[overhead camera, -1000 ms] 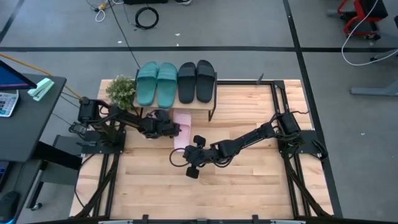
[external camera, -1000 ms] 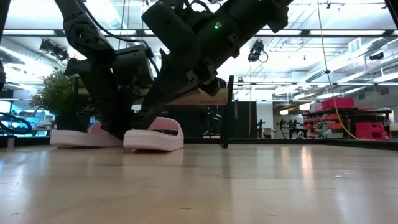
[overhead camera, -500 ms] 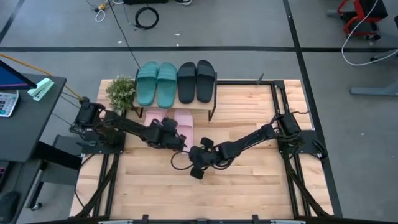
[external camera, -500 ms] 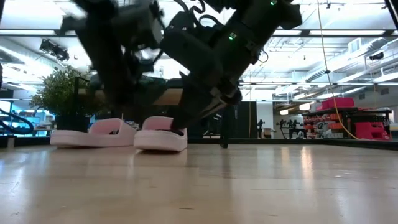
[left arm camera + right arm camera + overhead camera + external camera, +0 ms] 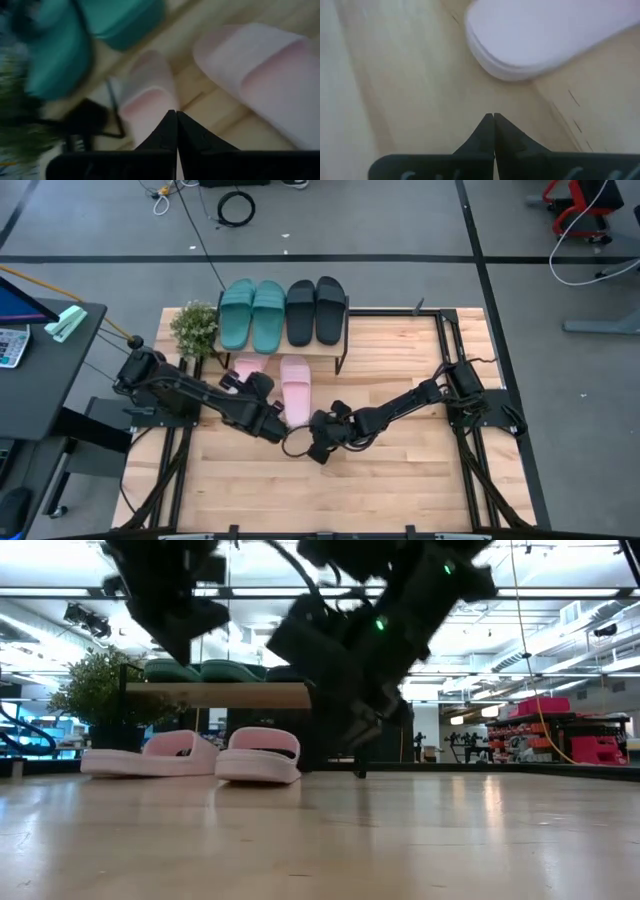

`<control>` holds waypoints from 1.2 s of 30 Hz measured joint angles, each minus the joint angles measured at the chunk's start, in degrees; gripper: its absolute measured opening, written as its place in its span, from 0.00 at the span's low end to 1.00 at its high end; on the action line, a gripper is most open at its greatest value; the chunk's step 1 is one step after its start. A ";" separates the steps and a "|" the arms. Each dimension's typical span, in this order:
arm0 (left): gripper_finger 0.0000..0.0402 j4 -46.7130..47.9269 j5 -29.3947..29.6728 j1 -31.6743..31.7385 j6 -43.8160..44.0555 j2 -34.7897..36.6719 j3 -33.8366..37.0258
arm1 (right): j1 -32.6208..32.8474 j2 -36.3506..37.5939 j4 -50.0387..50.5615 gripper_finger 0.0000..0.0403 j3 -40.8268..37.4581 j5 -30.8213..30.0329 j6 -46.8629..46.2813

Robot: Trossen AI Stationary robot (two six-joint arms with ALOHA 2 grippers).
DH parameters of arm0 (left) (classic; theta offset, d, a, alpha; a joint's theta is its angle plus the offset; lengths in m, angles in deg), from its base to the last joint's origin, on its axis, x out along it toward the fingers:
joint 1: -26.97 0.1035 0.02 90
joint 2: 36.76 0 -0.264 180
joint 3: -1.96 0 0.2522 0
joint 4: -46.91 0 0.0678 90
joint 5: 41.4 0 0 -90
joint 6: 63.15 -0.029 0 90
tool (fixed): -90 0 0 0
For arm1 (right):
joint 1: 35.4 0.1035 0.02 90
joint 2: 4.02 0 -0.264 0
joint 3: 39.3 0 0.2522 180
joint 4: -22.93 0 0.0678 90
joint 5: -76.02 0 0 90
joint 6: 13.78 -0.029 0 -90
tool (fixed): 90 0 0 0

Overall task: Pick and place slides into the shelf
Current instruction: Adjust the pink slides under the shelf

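Observation:
Two teal slides (image 5: 252, 314) and two black slides (image 5: 316, 309) lie on the shelf's top board (image 5: 220, 695). Two light pink slides rest sole-down on the table at the shelf's front, one (image 5: 247, 367) partly under the board, the other (image 5: 294, 385) beside it toward the right. My left gripper (image 5: 277, 418) is shut and hovers just near of the pink pair, facing them (image 5: 176, 117). My right gripper (image 5: 312, 438) is shut too and hovers above bare table (image 5: 493, 120), off the heel (image 5: 540, 35) of the right pink slide.
A small potted plant (image 5: 195, 326) stands at the shelf's left end, also in the low view (image 5: 95, 690). The shelf's thin black leg (image 5: 340, 363) stands right of the pink slides. Bare wooden table (image 5: 400, 470) stretches toward the near and right edges.
My left gripper has drawn back from the left pink slide toward the table's near edge and risen, so both pink slides now show side by side at the shelf. My right gripper has pulled away from the right pink slide and sunk a little.

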 joint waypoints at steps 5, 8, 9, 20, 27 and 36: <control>0.01 10.30 3.98 -1.83 7.38 0.04 -3.81 | -0.34 0.00 -13.33 0.00 -5.73 -1.86 -0.07; 0.02 10.21 7.01 -2.02 5.43 0.76 -5.04 | -0.80 0.00 -22.90 0.00 -8.91 -1.83 -0.07; 0.03 10.25 7.89 -2.11 5.11 1.14 -5.77 | -0.93 0.00 -24.09 0.00 -9.64 -2.37 -0.08; 0.03 10.29 14.29 -0.76 2.14 4.41 -6.15 | -3.56 -2.60 -29.20 0.00 -9.78 -2.49 0.46; 0.01 10.29 14.50 -0.48 0.61 5.76 -6.08 | -8.12 -5.14 -28.89 0.00 -7.78 -2.12 6.61; 0.02 10.35 15.03 -0.46 -0.11 5.70 -6.08 | -17.18 -3.65 -28.83 0.00 -7.82 -0.75 10.44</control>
